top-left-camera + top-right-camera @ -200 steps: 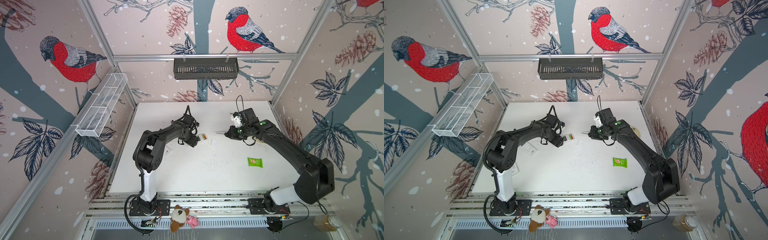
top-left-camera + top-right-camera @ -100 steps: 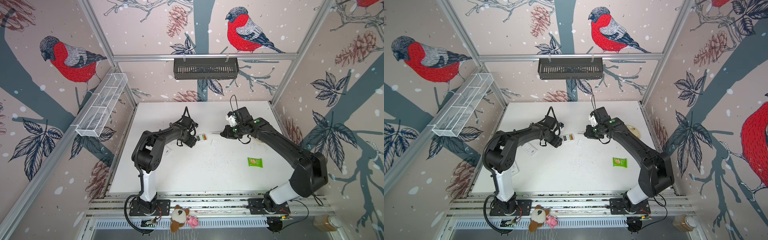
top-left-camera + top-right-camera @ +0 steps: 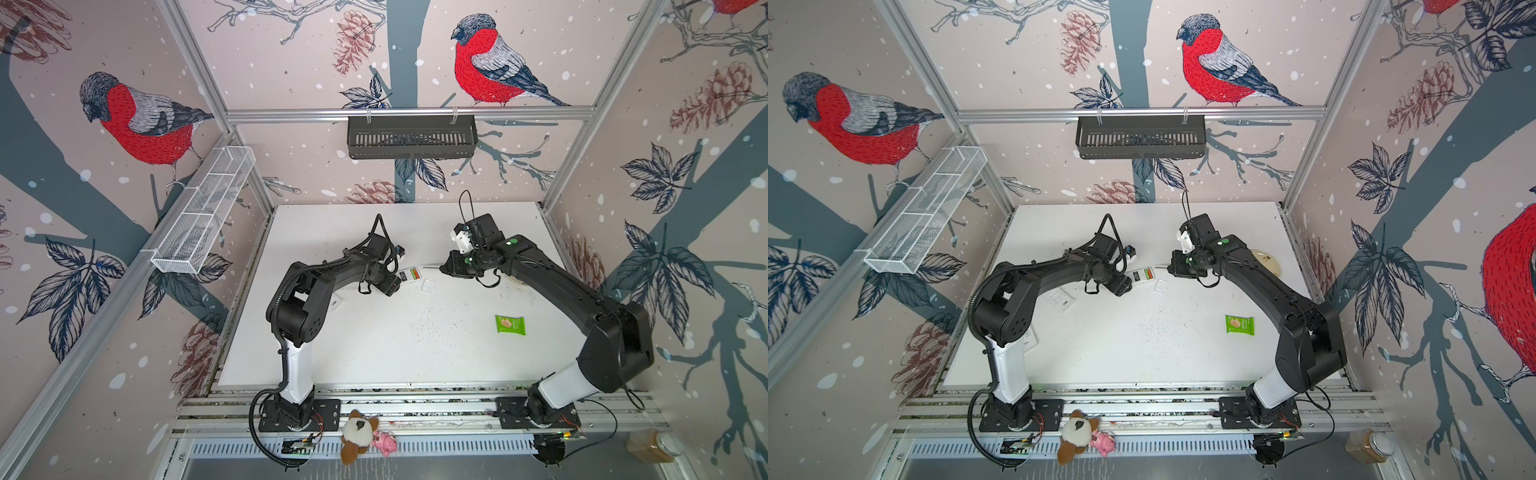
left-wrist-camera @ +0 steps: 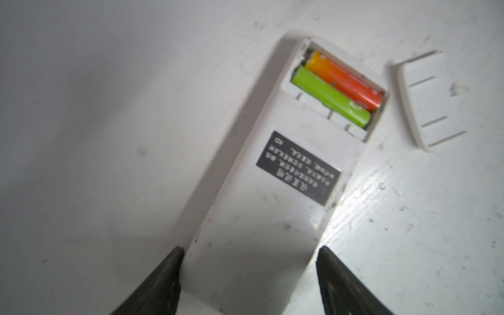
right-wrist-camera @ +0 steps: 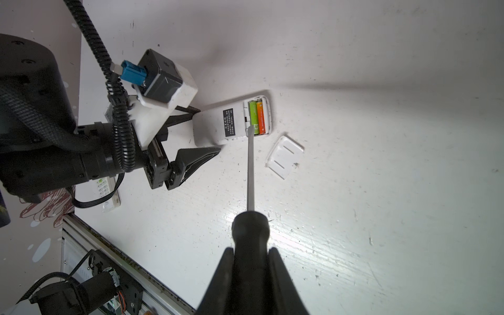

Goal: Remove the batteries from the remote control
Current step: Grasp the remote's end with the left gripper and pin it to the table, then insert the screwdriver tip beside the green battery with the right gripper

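Note:
The white remote control [image 4: 272,218] lies back-up on the table, its compartment open. Two batteries lie side by side in it, one lime green [image 4: 330,99] and one orange-red [image 4: 346,80]. The loose cover [image 4: 428,101] lies beside it. My left gripper [image 4: 249,249] is open around the remote's end. One fingertip [image 4: 174,259] is against its edge and the other sits just off the opposite edge. My right gripper [image 5: 251,249] is shut on a black-handled screwdriver [image 5: 250,169]. The screwdriver tip is still in the air, short of the compartment. In both top views the grippers [image 3: 395,282] [image 3: 446,268] face each other over the remote [image 3: 409,275].
A green snack packet [image 3: 510,325] lies toward the front right. A second white remote [image 3: 1061,299] lies under the left arm. A round yellowish disc [image 3: 1266,262] sits behind the right arm. A black basket [image 3: 411,137] and a white wire basket [image 3: 203,216] hang on the walls.
My right arm has moved left, bringing the screwdriver tip nearer to the remote. My left jaws have narrowed around the remote's end.

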`<action>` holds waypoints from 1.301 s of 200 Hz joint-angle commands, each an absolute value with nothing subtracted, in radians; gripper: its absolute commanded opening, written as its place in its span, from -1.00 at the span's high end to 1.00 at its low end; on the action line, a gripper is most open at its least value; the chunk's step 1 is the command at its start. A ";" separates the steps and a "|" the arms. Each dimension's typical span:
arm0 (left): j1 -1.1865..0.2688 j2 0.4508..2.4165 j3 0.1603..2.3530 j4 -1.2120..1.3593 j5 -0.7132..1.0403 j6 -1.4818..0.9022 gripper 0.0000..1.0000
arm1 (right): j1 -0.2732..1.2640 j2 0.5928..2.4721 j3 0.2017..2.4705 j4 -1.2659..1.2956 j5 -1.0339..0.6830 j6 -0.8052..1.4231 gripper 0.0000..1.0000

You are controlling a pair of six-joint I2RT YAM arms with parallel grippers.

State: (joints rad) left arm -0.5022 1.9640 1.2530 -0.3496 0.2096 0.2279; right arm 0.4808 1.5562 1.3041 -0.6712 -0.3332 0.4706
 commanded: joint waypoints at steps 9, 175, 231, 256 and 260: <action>-0.525 1.967 1.236 -0.448 0.302 0.244 -0.49 | 0.480 1.562 1.311 -0.652 -0.333 0.462 0.98; -0.577 1.895 1.101 -0.323 0.164 0.222 -0.01 | 0.487 1.604 1.362 -0.779 -0.295 0.396 0.98; -0.622 1.817 1.009 -0.233 0.075 0.293 0.38 | 0.517 1.668 1.448 -0.859 -0.282 0.369 0.98; -0.656 1.778 0.953 -0.184 -0.006 0.341 0.51 | 0.547 1.717 1.507 -0.930 -0.249 0.351 0.98; -0.658 1.776 0.948 -0.180 -0.020 0.343 0.53 | 0.551 1.726 1.517 -0.941 -0.245 0.349 0.98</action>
